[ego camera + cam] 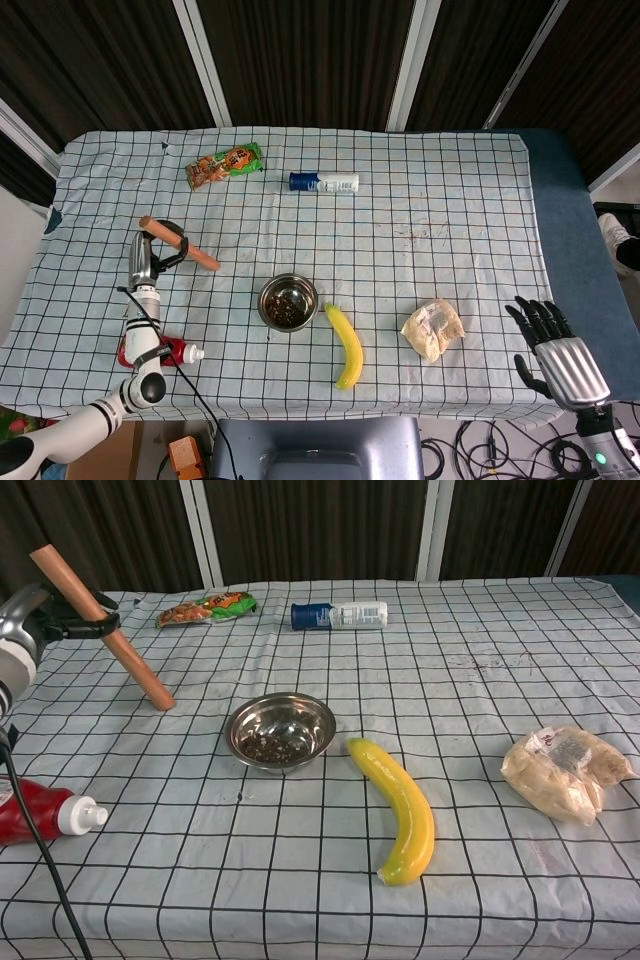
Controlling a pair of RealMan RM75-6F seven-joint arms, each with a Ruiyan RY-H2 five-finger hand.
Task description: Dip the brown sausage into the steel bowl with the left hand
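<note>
My left hand grips the long brown sausage around its middle, at the table's left side. The sausage slants down to the right, its lower tip at or just above the cloth, left of the steel bowl. Dark crumbs lie in the bowl. My right hand hangs off the table's near right corner, fingers spread and holding nothing; only the head view shows it.
A red ketchup bottle lies near my left arm. A banana lies right of the bowl, and a wrapped bun further right. A snack packet and a blue-white bottle lie at the back.
</note>
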